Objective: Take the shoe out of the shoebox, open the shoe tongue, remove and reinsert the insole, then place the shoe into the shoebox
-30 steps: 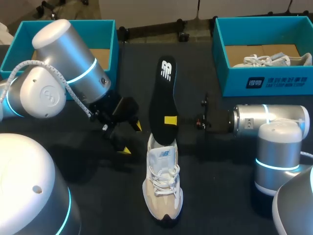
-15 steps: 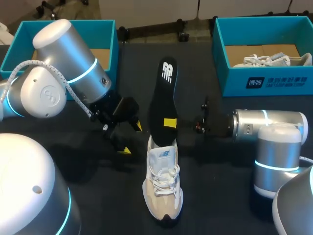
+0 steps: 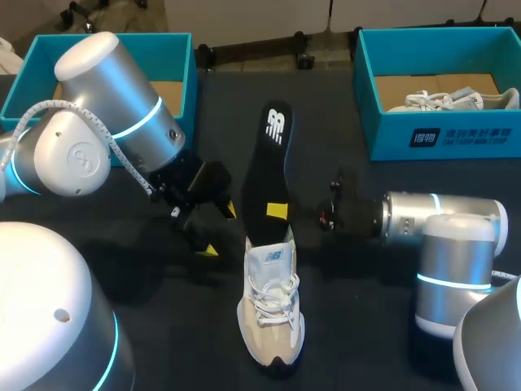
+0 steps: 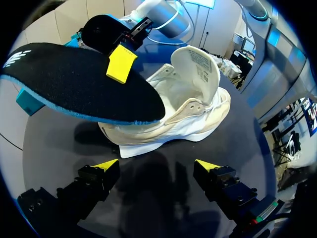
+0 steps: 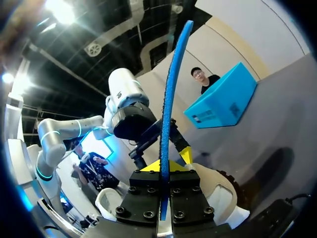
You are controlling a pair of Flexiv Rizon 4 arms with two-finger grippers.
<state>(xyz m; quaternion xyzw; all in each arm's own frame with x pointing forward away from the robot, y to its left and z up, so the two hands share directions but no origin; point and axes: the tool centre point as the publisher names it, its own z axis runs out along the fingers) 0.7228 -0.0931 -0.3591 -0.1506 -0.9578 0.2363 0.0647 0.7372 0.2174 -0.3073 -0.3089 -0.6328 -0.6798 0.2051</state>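
A beige and white shoe (image 3: 270, 305) stands on the dark table (image 3: 358, 326) with its tongue pulled open. My right gripper (image 3: 277, 211) is shut on a black insole (image 3: 271, 163), held tilted with its broad face up with its lower end at the shoe's opening. The right wrist view shows the insole (image 5: 171, 89) edge-on between that gripper's (image 5: 164, 168) closed fingers, above the shoe (image 5: 218, 198). My left gripper (image 3: 218, 230) stands open just left of the shoe. In its wrist view the left gripper (image 4: 156, 166) holds nothing, with the shoe (image 4: 188, 114) and insole (image 4: 74, 84) ahead of it.
A teal shoebox (image 3: 175, 49) stands at the back left behind my left arm. Another teal shoebox (image 3: 440, 134) at the back right holds a second shoe (image 3: 452, 99). Bare table lies in front of and to the right of the shoe.
My right arm has slid left toward the shoe, bringing the insole slightly nearer and lower over the shoe's opening. The left arm and the shoe have kept still.
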